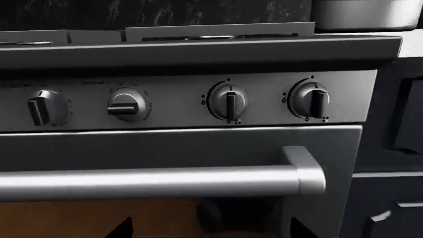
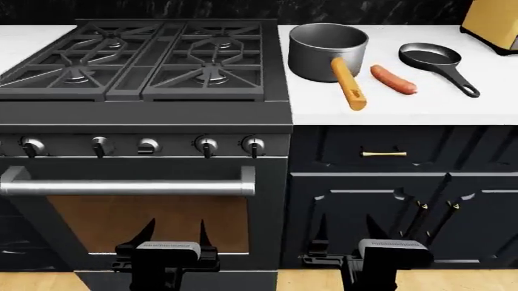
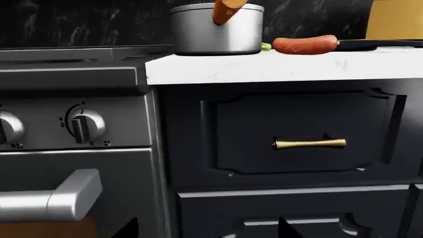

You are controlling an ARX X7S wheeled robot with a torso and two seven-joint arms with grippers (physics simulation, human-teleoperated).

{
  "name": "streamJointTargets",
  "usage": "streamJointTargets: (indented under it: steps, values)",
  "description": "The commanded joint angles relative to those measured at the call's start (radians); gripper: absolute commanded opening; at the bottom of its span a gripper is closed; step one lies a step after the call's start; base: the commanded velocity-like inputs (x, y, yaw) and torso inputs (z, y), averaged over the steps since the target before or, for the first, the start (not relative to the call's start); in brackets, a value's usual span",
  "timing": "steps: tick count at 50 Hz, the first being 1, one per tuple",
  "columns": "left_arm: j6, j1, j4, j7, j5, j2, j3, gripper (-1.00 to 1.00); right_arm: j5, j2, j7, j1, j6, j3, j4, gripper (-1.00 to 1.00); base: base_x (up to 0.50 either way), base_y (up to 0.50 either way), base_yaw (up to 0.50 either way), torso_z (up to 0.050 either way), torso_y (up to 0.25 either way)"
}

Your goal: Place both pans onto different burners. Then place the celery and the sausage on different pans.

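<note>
Saucepan point(image 2: 328, 51) upright on the white desk point(image 2: 501, 91), at its left edge just beside the stove top point(image 2: 279, 91); orange-brown wooden handle point(image 2: 349, 83) angles toward the desk's front edge. Sausage point(image 2: 393, 79) lies flat just right of that handle, apart from it, between the two pans. Frying pan point(image 2: 430, 57) sits further right, toward the back edge, dark loop-ended handle point(image 2: 458, 80) pointing at the front right. Tan object at the desk's back right corner point(image 2: 492, 21) (cropped, cannot tell what it is).

Celery: only a small pale-green sliver point(image 3: 266, 46) in the right wrist view, between saucepan and sausage; from the head view it is not made out.

Burners point(image 2: 212, 71) under black grates, nothing on them. Row of knobs point(image 2: 205, 145) below the stove's front edge, then the oven bar handle point(image 2: 130, 187). Dark cabinet under the desk has a brass drawer pull point(image 2: 384, 154).

Left tool point(image 2: 174, 233) low, in front of the oven door, fingers spread apart, holding nothing. Right tool point(image 2: 348, 229) low, in front of the cabinet, fingers likewise apart, holding nothing. Both well below the desk.
</note>
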Motion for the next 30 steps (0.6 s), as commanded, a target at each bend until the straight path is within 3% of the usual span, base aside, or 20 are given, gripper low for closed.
streamJointTargets:
  steps: [1,30]
  values:
    - [0.013,-0.001,-0.013,-0.019,-0.003,-0.012,0.022,1.0,0.01,0.012,0.023,0.004,-0.003,-0.011,0.008,1.0,0.0,-0.5,0.0,0.0,0.0]
    - [0.005,-0.01,-0.018,-0.051,-0.03,-0.036,0.048,1.0,0.028,0.041,0.062,0.007,-0.009,-0.045,0.008,1.0,0.0,-0.5,0.0,0.0,0.0]
